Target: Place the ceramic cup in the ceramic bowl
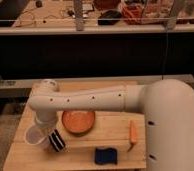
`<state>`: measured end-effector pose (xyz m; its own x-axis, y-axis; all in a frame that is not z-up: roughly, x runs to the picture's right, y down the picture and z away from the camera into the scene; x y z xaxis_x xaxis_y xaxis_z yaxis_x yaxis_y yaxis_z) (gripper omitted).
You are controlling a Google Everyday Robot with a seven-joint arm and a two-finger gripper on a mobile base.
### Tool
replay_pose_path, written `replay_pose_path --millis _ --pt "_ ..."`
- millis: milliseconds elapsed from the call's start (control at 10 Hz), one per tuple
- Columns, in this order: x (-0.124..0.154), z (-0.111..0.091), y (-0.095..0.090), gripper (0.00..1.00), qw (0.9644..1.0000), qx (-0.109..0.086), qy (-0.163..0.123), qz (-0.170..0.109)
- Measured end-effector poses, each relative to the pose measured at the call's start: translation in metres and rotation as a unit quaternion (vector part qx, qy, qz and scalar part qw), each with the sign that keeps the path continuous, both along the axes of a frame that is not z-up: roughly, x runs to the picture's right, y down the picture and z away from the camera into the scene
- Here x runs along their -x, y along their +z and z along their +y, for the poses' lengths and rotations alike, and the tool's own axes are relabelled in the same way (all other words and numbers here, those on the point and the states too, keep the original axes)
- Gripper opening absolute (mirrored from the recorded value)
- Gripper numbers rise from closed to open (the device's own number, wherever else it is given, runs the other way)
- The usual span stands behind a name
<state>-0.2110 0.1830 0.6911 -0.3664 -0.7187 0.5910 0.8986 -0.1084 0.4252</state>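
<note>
The white ceramic cup (34,136) is at the left side of the wooden table (115,145), mouth up and slightly tilted. My gripper (47,140) points down at it and is shut on its right rim, with one dark striped object (57,141) showing outside the cup. The orange ceramic bowl (78,121) sits on the table just right of the gripper and looks empty. The cup is left of the bowl and a little nearer the front.
An orange carrot (132,133) lies right of the bowl. A blue sponge-like object (106,155) lies near the front edge. My white arm (90,100) spans the table from the right. A cluttered shelf runs along the back.
</note>
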Motion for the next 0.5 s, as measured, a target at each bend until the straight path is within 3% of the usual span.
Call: replay_pose_path --millis 500 --pt "-0.037 -0.027 0.008 0.01 0.9992 -0.009 0.036 0.013"
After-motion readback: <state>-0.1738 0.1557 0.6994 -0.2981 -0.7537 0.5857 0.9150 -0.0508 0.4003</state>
